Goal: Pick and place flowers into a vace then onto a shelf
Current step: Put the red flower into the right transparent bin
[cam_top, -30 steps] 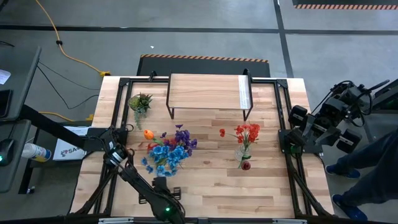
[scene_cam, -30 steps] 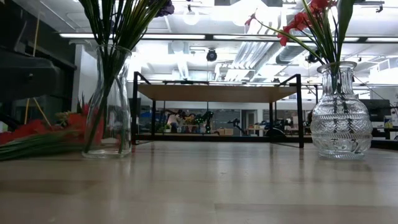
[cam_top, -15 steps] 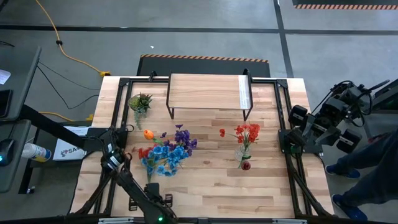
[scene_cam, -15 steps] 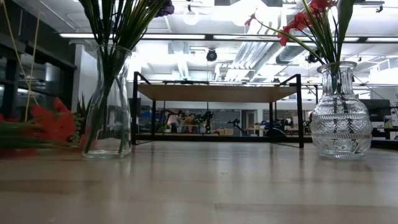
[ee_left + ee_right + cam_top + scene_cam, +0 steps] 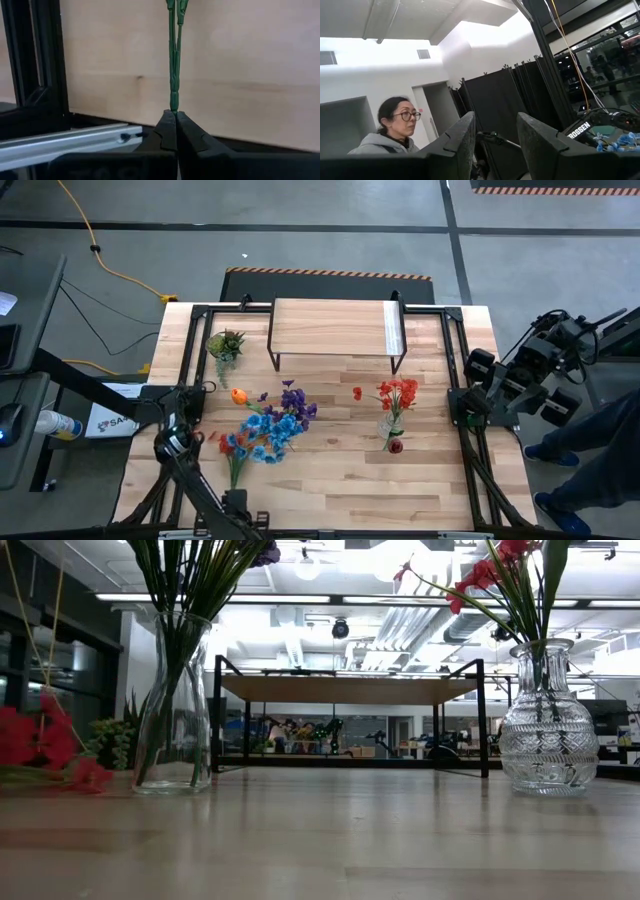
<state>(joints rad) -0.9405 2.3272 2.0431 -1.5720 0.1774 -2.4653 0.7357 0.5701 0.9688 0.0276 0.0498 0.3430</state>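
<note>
Dragged toward the worktop's near-left edge since a second ago, a red spray with a thin ribbed green plastic stem is clamped in the left gripper's fingers. Other flowers fill a smooth glass vase. Right gripper waits off the worktop, fingers apart. Pale wooden shelf stands behind.

We see the left gripper low at the near-left desk edge, fingers clamped together on a thin stem. The right gripper rests off the desk's right side, fingers parted.
</note>
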